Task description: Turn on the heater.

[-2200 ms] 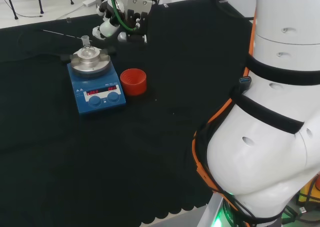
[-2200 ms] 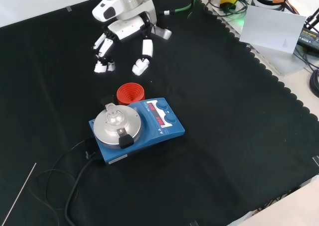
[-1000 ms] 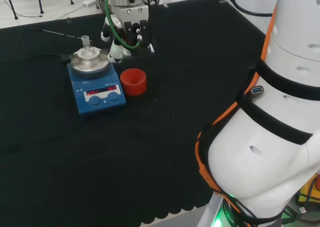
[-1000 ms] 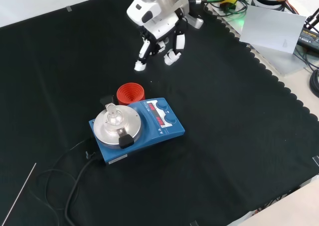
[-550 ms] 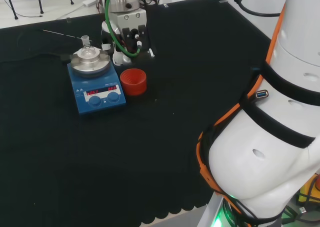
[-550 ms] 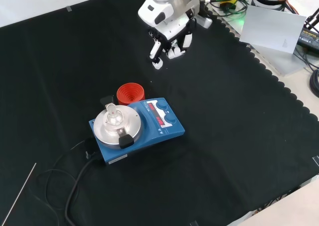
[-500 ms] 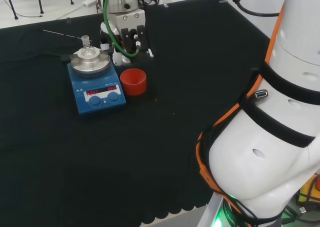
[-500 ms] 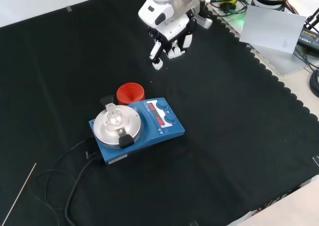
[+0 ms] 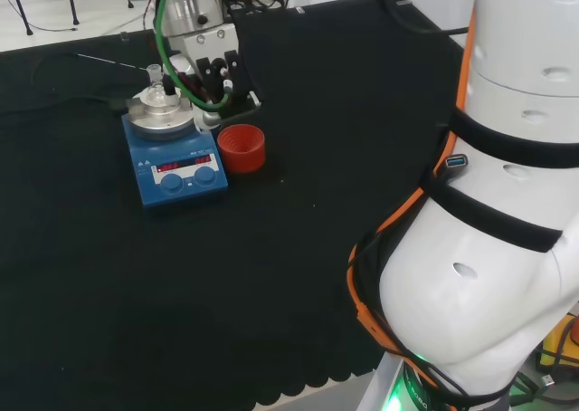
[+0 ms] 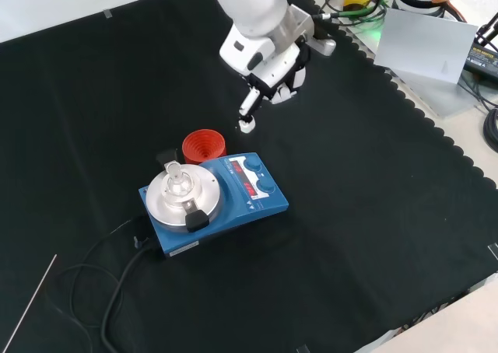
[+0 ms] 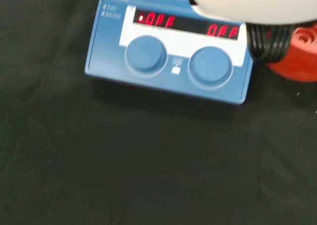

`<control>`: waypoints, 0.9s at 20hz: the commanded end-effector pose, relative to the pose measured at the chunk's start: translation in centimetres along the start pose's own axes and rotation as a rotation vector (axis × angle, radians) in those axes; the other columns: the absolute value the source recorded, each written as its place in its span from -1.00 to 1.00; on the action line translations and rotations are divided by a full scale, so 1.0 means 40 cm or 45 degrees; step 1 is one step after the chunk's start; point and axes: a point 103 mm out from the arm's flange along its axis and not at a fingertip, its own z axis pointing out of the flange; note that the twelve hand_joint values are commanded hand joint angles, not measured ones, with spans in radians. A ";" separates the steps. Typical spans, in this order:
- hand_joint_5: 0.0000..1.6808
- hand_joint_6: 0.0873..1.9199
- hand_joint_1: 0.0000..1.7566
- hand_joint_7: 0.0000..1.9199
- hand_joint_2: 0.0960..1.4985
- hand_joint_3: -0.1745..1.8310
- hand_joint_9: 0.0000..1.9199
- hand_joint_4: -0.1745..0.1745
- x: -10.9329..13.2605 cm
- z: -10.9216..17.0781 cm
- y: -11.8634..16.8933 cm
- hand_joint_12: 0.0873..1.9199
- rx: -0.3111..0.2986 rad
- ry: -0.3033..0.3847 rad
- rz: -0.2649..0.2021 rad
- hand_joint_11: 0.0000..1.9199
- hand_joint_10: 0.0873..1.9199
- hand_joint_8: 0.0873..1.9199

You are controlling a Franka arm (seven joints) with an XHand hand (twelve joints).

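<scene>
So the hand [image 10: 264,61] hung above the desk [image 10: 373,213] just beyond the red ribbed ring [image 10: 203,146], one finger [image 10: 249,108] pointing down and the rest curled, holding nothing. Beside that ring sat the blue heater [image 10: 214,201], its two knobs [image 11: 146,55] untouched under glowing red displays, with a small glass flask [image 10: 176,179] on its plate.

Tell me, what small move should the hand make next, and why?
Probably come down toward the heater's two round blue knobs. The hand hangs above the cloth beyond the red ribbed ring, one finger pointing down, touching nothing, and the knobs sit untouched on the front panel.
</scene>
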 end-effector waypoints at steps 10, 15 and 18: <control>-0.59 -0.37 0.86 0.86 -0.50 0.50 1.00 -0.23 0.060 0.045 -0.041 0.70 0.133 -0.076 -0.035 1.00 0.67 1.00; -0.62 -0.67 0.86 0.86 -0.51 0.52 1.00 -0.18 0.055 0.068 -0.047 0.70 0.129 -0.094 -0.034 1.00 0.67 1.00; -0.64 -0.77 0.86 0.86 -0.51 0.52 1.00 -0.16 0.059 0.078 -0.038 0.70 0.155 -0.111 -0.040 1.00 0.67 1.00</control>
